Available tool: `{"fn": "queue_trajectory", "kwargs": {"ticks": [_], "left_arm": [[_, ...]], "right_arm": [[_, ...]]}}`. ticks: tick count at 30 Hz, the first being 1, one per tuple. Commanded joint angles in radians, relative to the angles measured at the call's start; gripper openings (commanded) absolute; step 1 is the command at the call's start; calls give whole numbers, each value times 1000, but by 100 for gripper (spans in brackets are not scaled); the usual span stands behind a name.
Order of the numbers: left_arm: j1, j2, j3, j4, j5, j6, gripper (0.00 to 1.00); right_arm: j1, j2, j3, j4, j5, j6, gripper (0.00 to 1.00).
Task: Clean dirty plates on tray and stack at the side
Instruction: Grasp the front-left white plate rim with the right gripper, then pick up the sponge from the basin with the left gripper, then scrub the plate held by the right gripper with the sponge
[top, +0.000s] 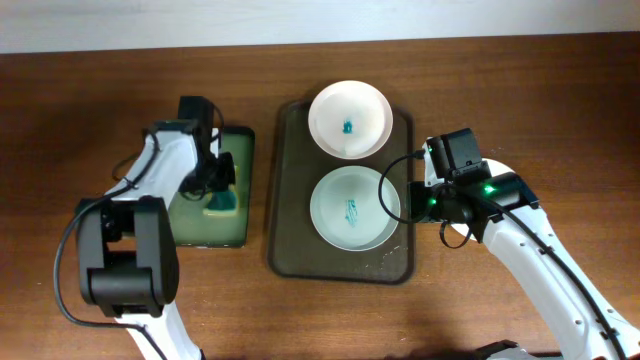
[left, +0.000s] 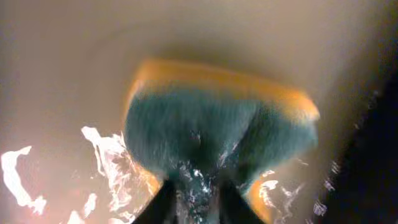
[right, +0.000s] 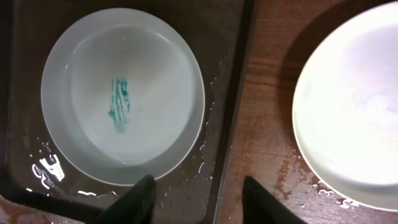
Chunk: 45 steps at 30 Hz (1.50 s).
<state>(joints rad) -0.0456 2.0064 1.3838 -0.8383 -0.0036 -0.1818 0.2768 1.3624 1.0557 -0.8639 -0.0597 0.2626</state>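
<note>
Glossy white plates (right: 155, 74); wet, smooth dark tray (top: 290, 250); wood-grain table (top: 500, 60); rough teal sponge (left: 205, 130).

The tray (top: 290, 205) lies at the middle of the surface (top: 100, 100). Two plates sit in it, one behind the other: the far plate (top: 349, 120) at its far end, overlapping the far rim, and the near plate (top: 350, 207) just in front of it. A third plate (right: 354, 106) rests on the surface just right of the tray, outside its rim. The right end effector (right: 199, 193) hangs over the tray's right rim, between the near plate and the third plate. Left of the tray, just beside it, lies a smaller tray (top: 200, 232) with a sponge (top: 222, 203) in it. The left end effector (left: 196, 205) is down on the sponge.
</note>
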Motion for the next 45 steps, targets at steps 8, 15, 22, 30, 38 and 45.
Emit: {"fn": "queue_trajectory", "kwargs": {"ticks": [8,15,22,30,38,45], "left_arm": [[-20,-36,-5,-56,16,4,0],[-112,-83,397,-358,41,68,0],[-238,-79,386,-267,248,28,0],[-452,62,349,-190,277,-121,0],[-500,224,349,-183,280,-270,0],[-623,351,349,-49,370,-237,0]], "right_arm": [[4,82,6,9,49,1,29],[4,198,6,87,-1,7,19],[2,314,6,174,-58,5,25],[2,474,6,255,-79,3,17],[-18,474,6,263,-14,143,4],[-23,474,6,263,-19,147,4]]}}
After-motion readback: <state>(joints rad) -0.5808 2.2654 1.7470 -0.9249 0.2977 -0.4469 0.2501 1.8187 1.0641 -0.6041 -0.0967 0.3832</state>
